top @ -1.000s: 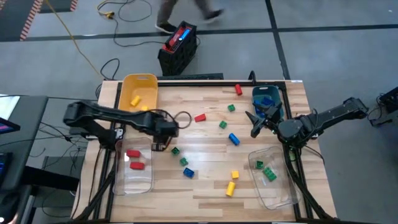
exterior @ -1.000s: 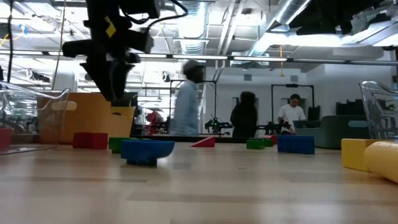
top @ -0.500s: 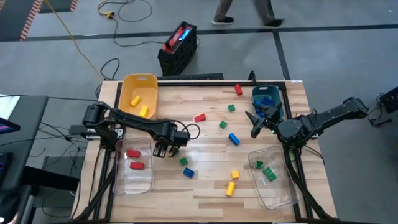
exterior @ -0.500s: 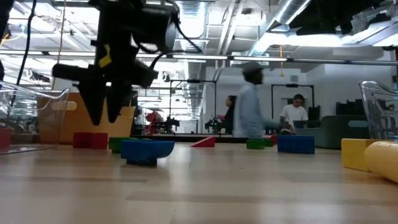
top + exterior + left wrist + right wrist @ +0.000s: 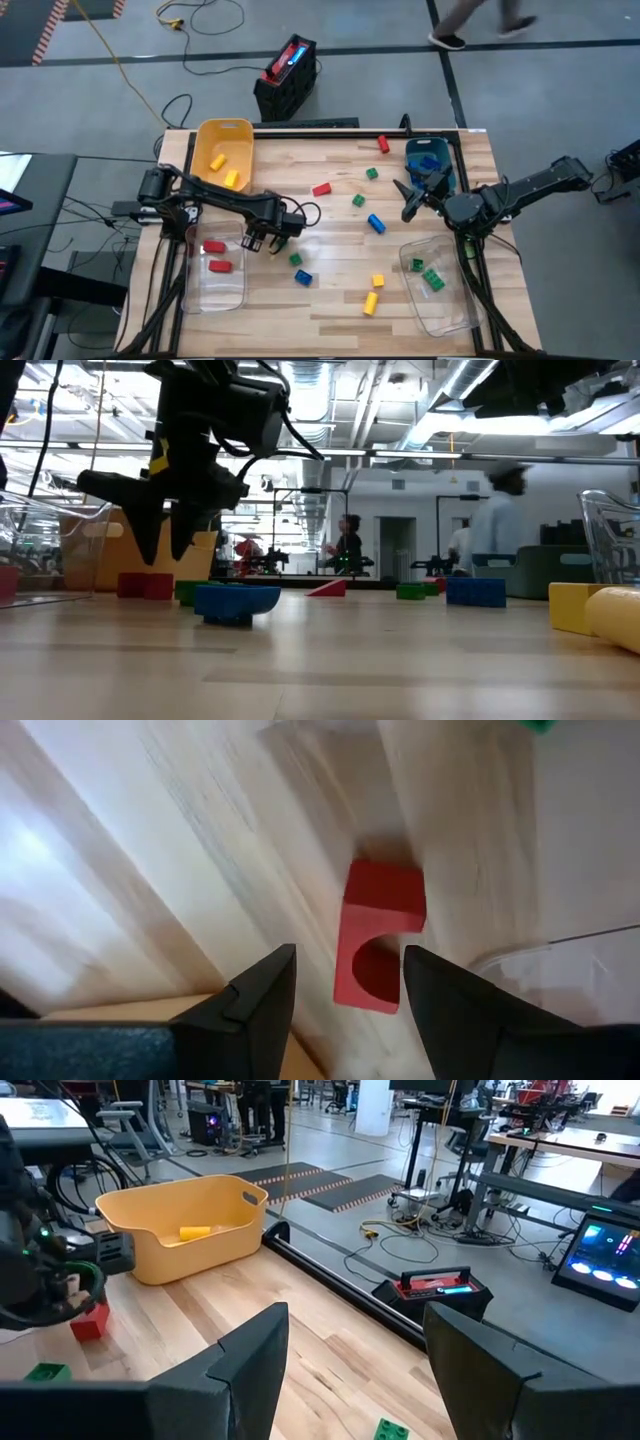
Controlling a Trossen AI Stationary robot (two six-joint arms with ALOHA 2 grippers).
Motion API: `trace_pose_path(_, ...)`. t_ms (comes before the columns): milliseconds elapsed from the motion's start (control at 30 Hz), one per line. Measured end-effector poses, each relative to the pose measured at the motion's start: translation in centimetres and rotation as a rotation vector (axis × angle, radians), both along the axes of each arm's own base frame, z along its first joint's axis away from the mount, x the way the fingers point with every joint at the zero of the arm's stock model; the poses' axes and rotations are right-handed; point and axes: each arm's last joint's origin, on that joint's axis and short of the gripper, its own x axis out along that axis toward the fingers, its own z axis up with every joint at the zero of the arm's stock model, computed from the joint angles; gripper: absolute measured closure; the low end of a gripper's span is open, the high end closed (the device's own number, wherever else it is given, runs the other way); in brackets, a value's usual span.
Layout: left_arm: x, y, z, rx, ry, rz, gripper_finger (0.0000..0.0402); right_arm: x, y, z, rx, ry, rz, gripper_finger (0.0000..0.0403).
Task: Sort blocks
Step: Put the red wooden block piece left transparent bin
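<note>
Hovering with spread fingers, the left gripper (image 5: 345, 982) frames a smooth red arched block (image 5: 378, 933) on pale wood-grain table (image 5: 330, 300), beside a clear bin's (image 5: 222, 285) rim. The right gripper (image 5: 409, 200) waits open near the teal bin (image 5: 428, 158); the other blocks lie scattered.

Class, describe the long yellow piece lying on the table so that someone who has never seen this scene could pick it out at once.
Find the clear bin holding green blocks, at the corner of the wooden table farthest from the yellow bin. Just outside that clear bin, toward the table's middle, lies the long yellow piece. Unlike the squat yellow brick beside it, it is long and rounded.
</note>
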Motion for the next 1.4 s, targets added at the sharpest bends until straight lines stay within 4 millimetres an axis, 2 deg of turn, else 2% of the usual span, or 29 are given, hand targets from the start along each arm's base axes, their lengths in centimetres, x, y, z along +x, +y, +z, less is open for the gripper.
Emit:
trace_pose_path(267,-0.1,1.3,-1.3,-0.031,0.074,0.02,0.0221,0.0,0.0,0.0,0.0,-0.001,0.0,0.0154)
trace_pose_path(533,0.4,1.3,-2.5,-0.041,0.08,-0.027,0.023,0.0,0.0,0.1,-0.003,-0.001,0.001,0.0154)
trace_pose_path(633,0.5,1.2,-2.7,-0.047,0.078,-0.056,0.0272,0.0,0.0,0.1,-0.003,-0.002,0.001,0.0154)
trace_pose_path(767,0.7,1.0,-2.6,-0.038,0.066,-0.077,0.0367,0.0,0.0,0.1,-0.003,-0.001,0.003,0.0154)
trace_pose_path(800,0.6,1.0,-2.6,-0.026,0.066,-0.075,0.0379,0.0,0.0,0.1,-0.003,-0.001,0.003,0.0154)
trace_pose_path(900,0.6,1.0,-2.5,0.039,0.075,-0.092,0.0382,0.0,0.0,0.1,-0.003,-0.001,0.003,0.0154)
trace_pose_path(1000,1.1,0.8,-1.2,0.167,0.08,-0.131,0.0382,0.0,0.0,0.1,-0.002,-0.001,0.003,0.0154)
trace_pose_path(1167,2.4,-0.5,4.2,0.251,-0.084,-0.058,0.0383,0.0,0.0,0.0,-0.003,0.0,0.003,0.0154)
trace_pose_path(1267,2.2,-2.8,7.1,0.256,-0.169,0.022,0.0383,0.0,0.0,0.0,-0.006,0.006,0.003,0.0154)
trace_pose_path(1400,0.4,-7.8,8.9,0.269,-0.212,0.068,0.0383,0.0,-0.2,0.0,-0.004,0.001,-0.007,0.0154)
